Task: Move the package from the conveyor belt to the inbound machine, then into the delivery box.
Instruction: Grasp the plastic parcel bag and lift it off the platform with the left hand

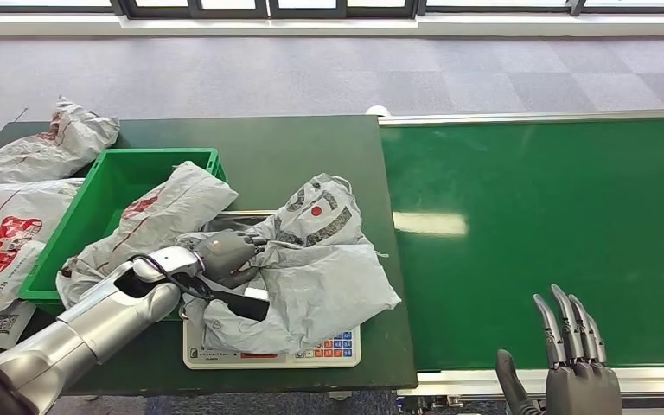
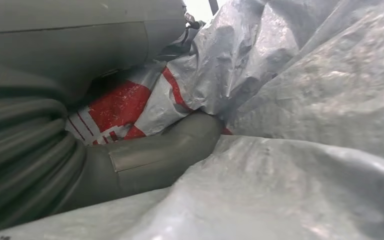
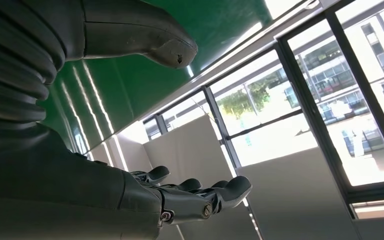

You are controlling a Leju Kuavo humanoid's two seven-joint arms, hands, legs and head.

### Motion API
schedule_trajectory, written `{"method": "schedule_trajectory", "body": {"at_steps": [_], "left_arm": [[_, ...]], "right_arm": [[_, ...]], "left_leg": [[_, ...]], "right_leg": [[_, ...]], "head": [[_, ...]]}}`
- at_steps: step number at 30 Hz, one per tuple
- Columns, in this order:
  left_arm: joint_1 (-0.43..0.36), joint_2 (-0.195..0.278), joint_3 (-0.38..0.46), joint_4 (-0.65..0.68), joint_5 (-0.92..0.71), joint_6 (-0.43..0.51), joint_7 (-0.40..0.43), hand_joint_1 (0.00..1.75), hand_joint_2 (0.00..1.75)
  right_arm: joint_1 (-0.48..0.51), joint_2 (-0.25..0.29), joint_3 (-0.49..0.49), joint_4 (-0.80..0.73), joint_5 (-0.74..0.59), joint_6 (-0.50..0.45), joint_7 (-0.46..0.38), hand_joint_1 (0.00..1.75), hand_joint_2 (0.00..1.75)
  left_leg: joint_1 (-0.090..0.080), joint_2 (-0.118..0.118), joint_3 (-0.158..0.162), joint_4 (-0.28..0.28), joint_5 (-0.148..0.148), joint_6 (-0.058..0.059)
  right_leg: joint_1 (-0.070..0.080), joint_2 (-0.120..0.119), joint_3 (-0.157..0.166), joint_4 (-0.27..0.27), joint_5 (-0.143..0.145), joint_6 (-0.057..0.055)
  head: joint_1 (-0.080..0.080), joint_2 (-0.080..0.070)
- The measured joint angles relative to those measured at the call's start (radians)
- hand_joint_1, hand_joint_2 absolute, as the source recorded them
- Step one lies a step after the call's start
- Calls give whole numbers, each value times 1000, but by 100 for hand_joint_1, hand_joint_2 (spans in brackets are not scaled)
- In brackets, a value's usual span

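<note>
1. Head view: the left hand (image 1: 225, 257) rests on the grey package (image 1: 311, 259), its fingers curled into the wrinkled film at the near-left edge. The package lies spread across the inbound machine (image 1: 270, 353), just beside the green delivery box (image 1: 108, 186). The right hand (image 1: 571, 367) hovers by the conveyor belt (image 1: 536, 233), fingers apart and straight, holding nothing.

2. Left wrist view: the thumb (image 2: 165, 150) presses into bunched film with red print. The bag looks light, limp and slippery; a gathered fold probably gives the firmest hold.

3. Right wrist view: the right hand (image 3: 130, 195) is spread and empty.
</note>
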Motion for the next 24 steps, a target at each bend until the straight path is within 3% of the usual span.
{"method": "schedule_trajectory", "body": {"at_steps": [6, 10, 16, 20, 24], "left_arm": [[31, 34, 88, -142, -49, 40, 39, 175, 175], [11, 52, 181, -263, -68, 47, 64, 175, 175], [-116, 69, 305, -428, -46, -10, 132, 175, 175], [-220, 113, 401, -516, -29, -66, 193, 175, 175], [-232, 155, 494, -560, -66, -57, 207, 175, 175]], "right_arm": [[19, 0, -8, 0, -17, -13, -6, 0, 175], [28, 1, -11, 0, -10, -17, -10, 0, 175], [29, 15, -13, 0, 11, -11, -20, 0, 175], [29, 24, -13, 0, 18, 0, -22, 0, 175], [16, 37, -13, 1, 19, 16, -26, 0, 175]], "left_leg": [[1, 6, -1, 1, 3, -3], [2, 10, -10, 2, 6, -4], [3, 12, -18, 2, 7, -5], [3, 17, -21, 1, 7, -5], [3, 19, -20, 1, 7, -5]], "right_leg": [[1, 7, -10, 1, 7, -3], [2, 9, -23, 1, 11, -4], [3, 12, -31, 2, 13, -4], [3, 18, -34, 2, 14, -5], [3, 19, -35, 2, 14, -5]], "head": [[0, 0], [0, 0], [0, 0], [0, 0], [0, 0]]}}
